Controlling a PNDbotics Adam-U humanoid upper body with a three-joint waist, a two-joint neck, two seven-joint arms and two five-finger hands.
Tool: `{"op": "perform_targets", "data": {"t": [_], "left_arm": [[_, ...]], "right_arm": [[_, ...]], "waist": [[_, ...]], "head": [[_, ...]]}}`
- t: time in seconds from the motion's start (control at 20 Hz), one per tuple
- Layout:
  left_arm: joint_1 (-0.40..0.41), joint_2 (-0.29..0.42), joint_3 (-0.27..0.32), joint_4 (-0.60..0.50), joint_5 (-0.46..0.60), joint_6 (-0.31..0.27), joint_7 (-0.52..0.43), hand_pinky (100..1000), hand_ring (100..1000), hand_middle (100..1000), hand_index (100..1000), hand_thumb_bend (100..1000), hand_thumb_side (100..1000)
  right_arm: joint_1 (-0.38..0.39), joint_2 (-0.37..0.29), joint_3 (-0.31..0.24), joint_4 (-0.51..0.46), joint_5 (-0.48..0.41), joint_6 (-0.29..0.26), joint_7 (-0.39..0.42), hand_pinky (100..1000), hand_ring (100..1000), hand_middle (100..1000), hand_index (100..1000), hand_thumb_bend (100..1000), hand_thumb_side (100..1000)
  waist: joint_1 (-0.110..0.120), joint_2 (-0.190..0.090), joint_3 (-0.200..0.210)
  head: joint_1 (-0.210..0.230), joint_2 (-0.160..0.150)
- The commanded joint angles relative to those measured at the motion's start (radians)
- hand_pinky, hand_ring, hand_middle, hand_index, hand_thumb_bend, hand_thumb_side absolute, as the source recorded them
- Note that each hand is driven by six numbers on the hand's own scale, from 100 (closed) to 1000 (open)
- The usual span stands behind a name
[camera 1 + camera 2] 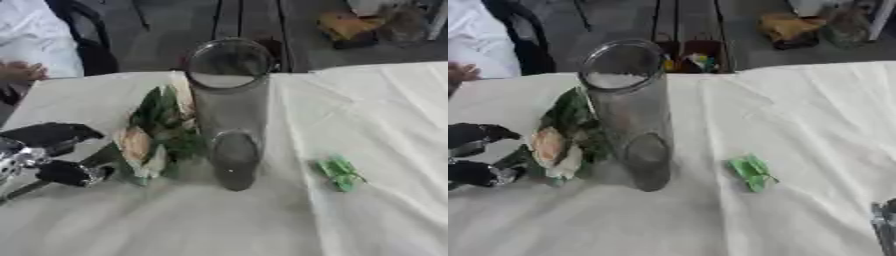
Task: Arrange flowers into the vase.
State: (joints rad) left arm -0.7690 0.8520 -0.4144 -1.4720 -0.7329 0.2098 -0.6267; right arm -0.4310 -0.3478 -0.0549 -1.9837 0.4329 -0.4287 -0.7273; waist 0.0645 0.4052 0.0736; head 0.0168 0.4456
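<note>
your left hand (52, 155) is closing on the flowers (153, 137) lying on the surface (385, 115) beside the empty glass vase (229, 110); they're looking light and soft; pinch the stem, not the blooms.

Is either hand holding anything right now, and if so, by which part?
The left hand is at the stem end of the flower lying beside the vase; whether it grips cannot be told. The right hand holds nothing.

Clear glossy glass vase (229, 110) | matt cream cloth tablecloth (376, 125), creased | left hand (48, 150): glossy black, silver metal
</note>
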Motion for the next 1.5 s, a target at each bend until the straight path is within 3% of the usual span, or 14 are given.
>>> {"op": "perform_targets", "data": {"t": [0.05, 0.35, 0.75, 0.9, 1.5], "left_arm": [[-0.023, 0.016, 0.006, 0.01, -0.011, -0.006, 0.009, 815, 917, 935, 1000, 356, 825], [-0.028, 0.003, 0.003, 0.043, -0.025, -0.013, 0.015, 806, 909, 927, 1000, 354, 813], [-0.036, -0.018, 0.002, 0.093, -0.053, -0.015, 0.042, 786, 887, 906, 991, 286, 779], [-0.038, -0.023, 0.004, 0.109, -0.061, -0.014, 0.049, 784, 885, 902, 987, 221, 769], [-0.047, -0.045, 0.021, 0.175, -0.067, -0.011, 0.067, 768, 876, 890, 975, 167, 766]], "right_arm": [[-0.009, -0.02, 0.001, -0.016, -0.01, -0.008, -0.001, 579, 634, 518, 711, 100, 902], [-0.009, -0.02, 0.0, -0.016, -0.011, -0.009, 0.001, 580, 635, 517, 711, 100, 903], [-0.008, -0.019, 0.002, -0.016, -0.015, -0.01, 0.006, 583, 636, 515, 712, 100, 907], [-0.007, -0.019, 0.003, -0.016, -0.017, -0.01, 0.008, 585, 637, 515, 712, 100, 908], [-0.006, -0.02, 0.003, -0.016, -0.019, -0.012, 0.015, 591, 641, 511, 713, 100, 908]], "waist": [[0.0, -0.018, 0.0], [0.0, -0.017, -0.005], [0.001, -0.014, -0.011], [0.001, -0.013, -0.012], [0.0, 0.002, -0.016]], "head": [[0.005, -0.012], [0.009, -0.016], [0.013, -0.021], [0.014, -0.023], [0.021, -0.034]]}}
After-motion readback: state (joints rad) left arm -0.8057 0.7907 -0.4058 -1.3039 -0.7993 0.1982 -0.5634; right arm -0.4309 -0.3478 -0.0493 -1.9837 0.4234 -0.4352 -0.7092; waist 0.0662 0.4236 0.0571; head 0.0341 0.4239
